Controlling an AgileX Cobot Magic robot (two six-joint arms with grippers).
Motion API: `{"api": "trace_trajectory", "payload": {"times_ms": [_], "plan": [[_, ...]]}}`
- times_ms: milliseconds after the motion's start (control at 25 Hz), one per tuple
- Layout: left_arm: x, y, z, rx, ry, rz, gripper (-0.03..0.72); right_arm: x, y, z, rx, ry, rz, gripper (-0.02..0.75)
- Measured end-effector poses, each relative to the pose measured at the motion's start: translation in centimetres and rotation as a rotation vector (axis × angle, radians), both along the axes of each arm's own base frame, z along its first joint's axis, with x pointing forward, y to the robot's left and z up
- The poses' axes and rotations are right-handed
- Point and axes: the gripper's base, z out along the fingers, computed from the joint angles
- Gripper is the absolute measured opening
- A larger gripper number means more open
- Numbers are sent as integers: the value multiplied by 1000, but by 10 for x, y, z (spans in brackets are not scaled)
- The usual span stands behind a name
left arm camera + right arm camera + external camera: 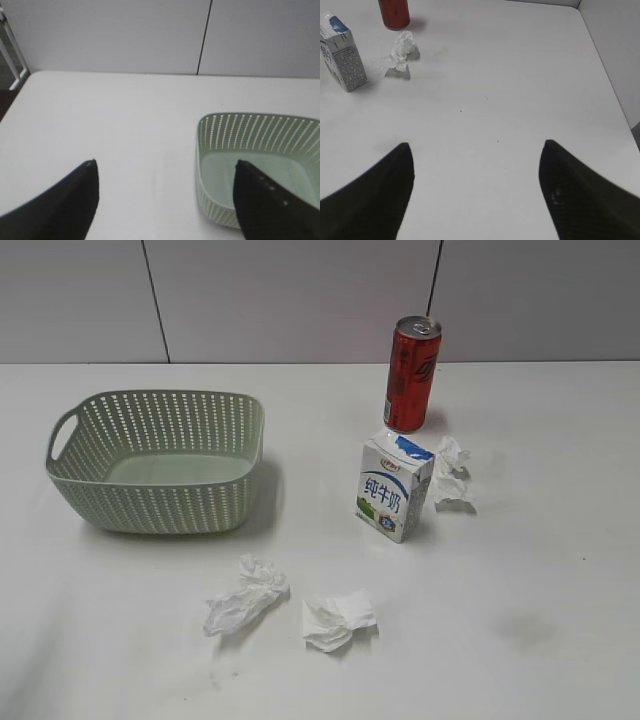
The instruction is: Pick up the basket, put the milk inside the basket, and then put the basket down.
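Basket and milk apart

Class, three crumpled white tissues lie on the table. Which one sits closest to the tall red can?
The crumpled white tissue right of the small white-and-blue milk carton, just below the tall red can. The other two tissues lie apart, at the table's front.
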Motion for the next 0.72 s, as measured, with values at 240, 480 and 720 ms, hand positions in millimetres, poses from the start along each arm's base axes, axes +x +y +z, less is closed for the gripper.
{"api": "trace_trajectory", "payload": {"times_ms": [240,480,720], "plan": [[67,0,-8,-8,255,-10,646,0,0,0,0,0,0,592],[130,-4,-12,-41,525,-55,646,0,0,0,0,0,0,592],[180,-9,-28,-64,676,-117,645,0,0,0,0,0,0,592]]}}
